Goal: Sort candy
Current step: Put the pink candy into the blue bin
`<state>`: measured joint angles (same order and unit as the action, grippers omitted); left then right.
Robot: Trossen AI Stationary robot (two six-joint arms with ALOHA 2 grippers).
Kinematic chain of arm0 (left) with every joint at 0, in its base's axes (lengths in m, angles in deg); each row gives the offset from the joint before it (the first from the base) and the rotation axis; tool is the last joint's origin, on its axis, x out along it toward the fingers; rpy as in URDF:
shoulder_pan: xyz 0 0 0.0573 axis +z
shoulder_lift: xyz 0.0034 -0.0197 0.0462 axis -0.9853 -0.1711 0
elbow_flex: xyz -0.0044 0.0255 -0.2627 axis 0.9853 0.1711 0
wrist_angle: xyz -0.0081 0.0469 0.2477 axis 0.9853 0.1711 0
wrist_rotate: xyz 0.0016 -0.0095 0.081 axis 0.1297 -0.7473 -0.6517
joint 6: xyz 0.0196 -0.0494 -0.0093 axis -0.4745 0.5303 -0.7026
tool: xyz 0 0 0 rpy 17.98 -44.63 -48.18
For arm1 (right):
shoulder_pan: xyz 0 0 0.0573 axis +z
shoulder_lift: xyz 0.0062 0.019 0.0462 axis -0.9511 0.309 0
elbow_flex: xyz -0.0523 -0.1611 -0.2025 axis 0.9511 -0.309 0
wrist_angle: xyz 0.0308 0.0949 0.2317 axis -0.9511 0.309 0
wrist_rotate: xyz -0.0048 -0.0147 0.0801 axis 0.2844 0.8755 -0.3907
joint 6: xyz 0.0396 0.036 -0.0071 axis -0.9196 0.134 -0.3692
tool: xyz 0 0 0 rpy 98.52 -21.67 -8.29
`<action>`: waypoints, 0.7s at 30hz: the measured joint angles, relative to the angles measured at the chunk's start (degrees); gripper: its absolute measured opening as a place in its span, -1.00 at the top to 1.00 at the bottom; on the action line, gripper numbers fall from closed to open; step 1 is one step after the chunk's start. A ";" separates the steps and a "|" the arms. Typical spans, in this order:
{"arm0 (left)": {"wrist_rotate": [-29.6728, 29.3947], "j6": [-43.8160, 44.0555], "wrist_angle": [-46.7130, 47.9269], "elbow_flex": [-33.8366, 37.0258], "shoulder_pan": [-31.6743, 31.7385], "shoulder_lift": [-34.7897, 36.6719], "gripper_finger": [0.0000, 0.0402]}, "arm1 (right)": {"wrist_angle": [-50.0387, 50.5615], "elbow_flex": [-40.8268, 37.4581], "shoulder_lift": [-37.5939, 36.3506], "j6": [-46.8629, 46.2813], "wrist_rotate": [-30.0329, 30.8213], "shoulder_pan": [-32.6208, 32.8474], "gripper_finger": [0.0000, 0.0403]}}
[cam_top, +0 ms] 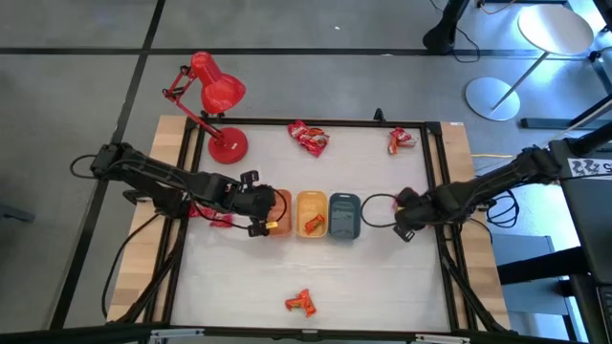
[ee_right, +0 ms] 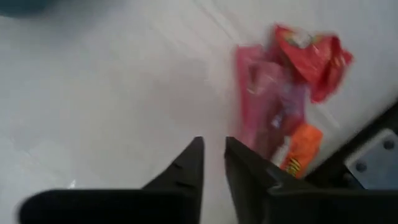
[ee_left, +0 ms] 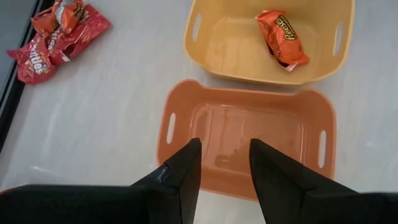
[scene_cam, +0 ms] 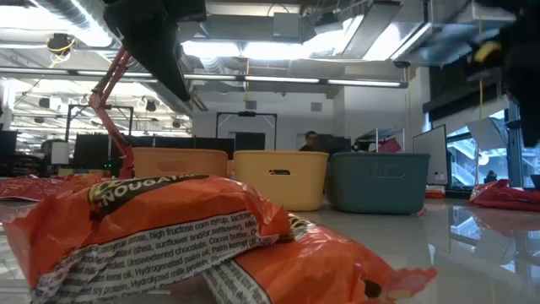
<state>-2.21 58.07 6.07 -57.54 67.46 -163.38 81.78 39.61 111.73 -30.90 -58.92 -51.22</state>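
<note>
Three small trays stand in a row mid-table: orange (cam_top: pixel 279 212), yellow (cam_top: pixel 312 214) and grey (cam_top: pixel 344 216). The orange tray (ee_left: pixel 249 134) is empty. The yellow tray (ee_left: pixel 267 43) holds one orange-wrapped candy (ee_left: pixel 283 37). My left gripper (ee_left: pixel 225 146) hangs open above the orange tray's near rim with nothing between its fingers. My right gripper (cam_top: pixel 400 218) is right of the grey tray, pointing down. In its wrist view the right gripper (ee_right: pixel 213 144) is open by a narrow gap and empty. A pile of pink, red and orange candy (ee_right: pixel 286 93) lies just beyond it on the table.
More candy lies at the far middle (cam_top: pixel 308 139), the far right (cam_top: pixel 402 140), the near edge (cam_top: pixel 301 304) and under my left arm (cam_top: pixel 215 218). A red desk lamp (cam_top: pixel 215 96) stands at the far left corner. A black frame (cam_top: pixel 442 191) runs along the table's edges.
</note>
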 joint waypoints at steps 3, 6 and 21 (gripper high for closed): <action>0.00 -0.13 0.03 0.00 0.00 0.00 0.37 | -0.22 -3.06 0.02 -2.09 -0.37 -2.70 0.39; 0.00 -0.84 0.04 0.00 0.00 0.00 0.37 | -2.90 -3.13 0.11 -3.00 0.69 -5.31 0.27; 0.02 -2.04 -0.11 0.00 0.00 0.00 0.37 | -7.50 -6.85 5.10 -3.16 0.67 -13.48 0.26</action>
<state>-2.18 56.03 5.96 -57.54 67.46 -163.38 74.28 32.76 116.83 -34.07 -58.25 -64.70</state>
